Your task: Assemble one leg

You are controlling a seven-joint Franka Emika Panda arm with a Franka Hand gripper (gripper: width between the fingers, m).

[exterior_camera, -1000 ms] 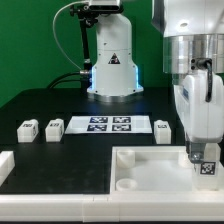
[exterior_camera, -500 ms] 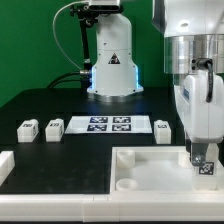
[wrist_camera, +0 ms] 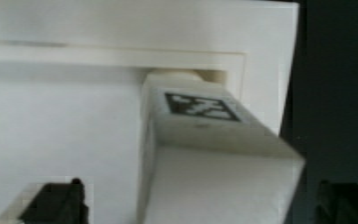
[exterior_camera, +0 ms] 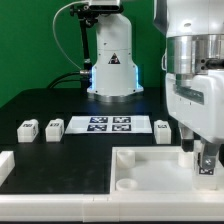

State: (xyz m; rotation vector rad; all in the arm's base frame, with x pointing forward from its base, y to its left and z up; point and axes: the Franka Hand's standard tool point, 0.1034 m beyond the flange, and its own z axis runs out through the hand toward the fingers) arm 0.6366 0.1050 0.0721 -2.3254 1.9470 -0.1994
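Observation:
The large white tray (exterior_camera: 150,172) lies at the front of the table. One leg (exterior_camera: 207,166), a white block with a black-and-white tag, stands in the tray's corner socket on the exterior view's right. It also shows in the wrist view (wrist_camera: 211,130), its end in the socket. My gripper (exterior_camera: 204,158) is right above it, the fingers (wrist_camera: 60,200) on either side of the leg with a gap, so it is open (wrist_camera: 202,205). Three more legs (exterior_camera: 27,128) (exterior_camera: 54,128) (exterior_camera: 163,128) lie on the black table.
The marker board (exterior_camera: 110,125) lies between the loose legs at mid table. The robot base (exterior_camera: 112,70) stands behind it. A white part (exterior_camera: 5,165) sits at the exterior view's left edge.
The gripper has opened and its fingers have come off the leg. The leg stays standing in the tray's corner socket.

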